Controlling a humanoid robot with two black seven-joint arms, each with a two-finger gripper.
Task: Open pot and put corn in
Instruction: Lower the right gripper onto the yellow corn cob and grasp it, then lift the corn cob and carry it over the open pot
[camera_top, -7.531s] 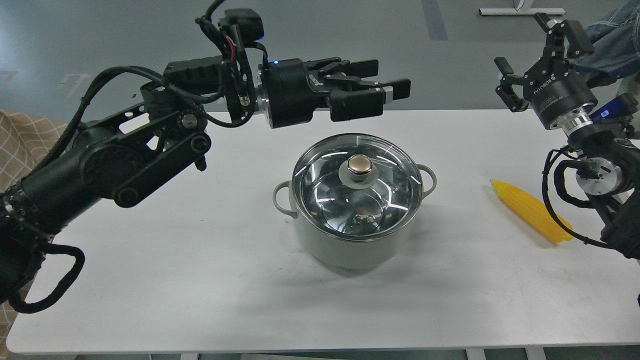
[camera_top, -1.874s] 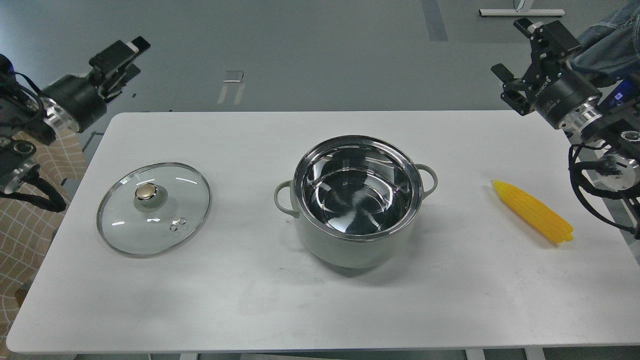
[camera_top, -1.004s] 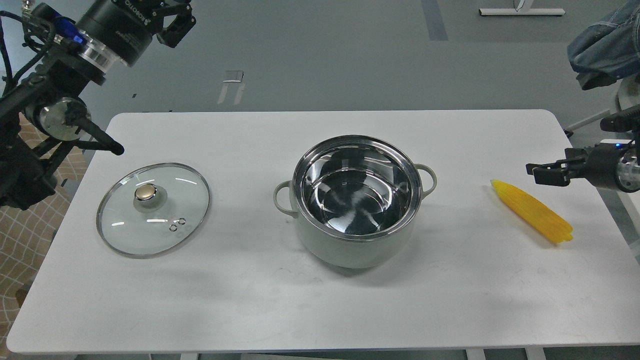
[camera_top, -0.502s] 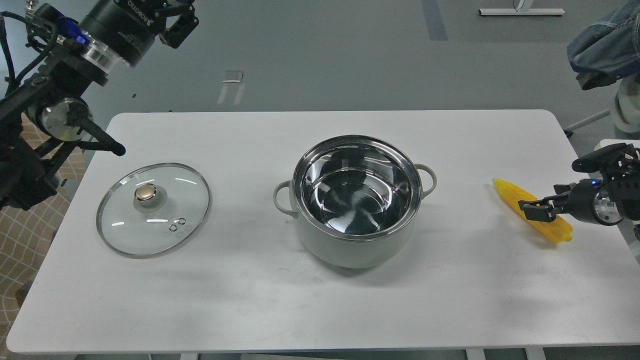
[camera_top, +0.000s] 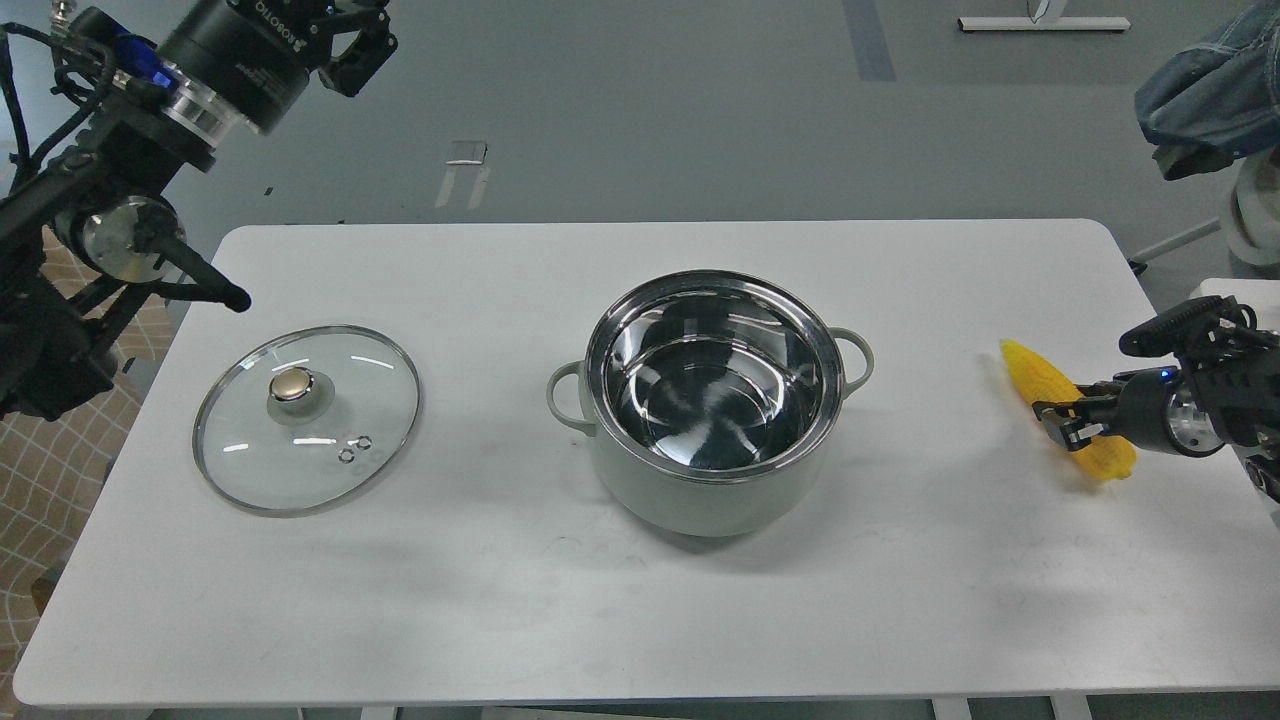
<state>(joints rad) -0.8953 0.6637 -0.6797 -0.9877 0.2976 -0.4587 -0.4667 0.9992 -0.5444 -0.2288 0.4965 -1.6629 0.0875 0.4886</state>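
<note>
The pale grey-green pot (camera_top: 700, 500) stands open in the middle of the table, its steel inside empty. Its glass lid (camera_top: 330, 400) with the gold knob (camera_top: 292, 385) lies flat on the table to the left. The yellow corn (camera_top: 1030, 370) lies near the table's right edge. My right gripper (camera_top: 1058, 424) comes in low from the right with its fingers closed around the middle of the corn. My left gripper (camera_top: 345, 35) is raised at the top left, beyond the table's back corner, open and empty, partly cut off by the frame's edge.
The white table (camera_top: 500, 600) has bare surface in front of the pot and between pot and corn. A blue denim cloth (camera_top: 1200, 90) hangs at the top right. Chequered fabric (camera_top: 50, 480) lies off the table's left edge.
My right gripper has come down to the corn and closed on it, and the corn has turned and shifted slightly right. Earlier the lid was taken off the pot and laid at the left.
</note>
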